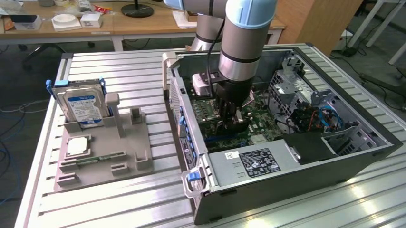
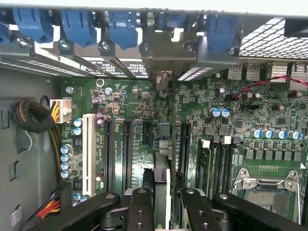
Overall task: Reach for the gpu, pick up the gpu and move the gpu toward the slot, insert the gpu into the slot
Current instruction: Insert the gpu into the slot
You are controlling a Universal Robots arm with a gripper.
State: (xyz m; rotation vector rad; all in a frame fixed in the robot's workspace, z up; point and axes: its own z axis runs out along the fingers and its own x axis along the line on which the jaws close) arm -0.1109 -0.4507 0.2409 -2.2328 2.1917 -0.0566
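The gpu (image 2: pixel 164 144) shows edge-on in the wrist view as a thin green card with a black cooler bulging on one side. Its silver end bracket (image 2: pixel 163 79) sits against the case's rear openings. My gripper (image 2: pixel 163 209) is shut on it, one black finger (image 2: pixel 139 207) on each side. The card stands upright over the motherboard (image 2: pixel 231 125), between two long black slots (image 2: pixel 126 149) and hiding the slot under it; I cannot tell how deep it sits. In the exterior view the gripper (image 1: pixel 233 124) reaches down into the open computer case (image 1: pixel 355 142) with the gpu's black fan (image 1: pixel 237 123) at its tip.
Blue card latches (image 2: pixel 77 24) line the case's rear wall. A cable bundle (image 2: pixel 33 118) and the processor socket (image 2: pixel 267 192) flank the card. Outside the case, a grey fixture (image 1: pixel 104 152) holds a hard drive (image 1: pixel 82 107) and a small silver chip (image 1: pixel 77 146). The power supply (image 1: pixel 254 164) fills the near corner.
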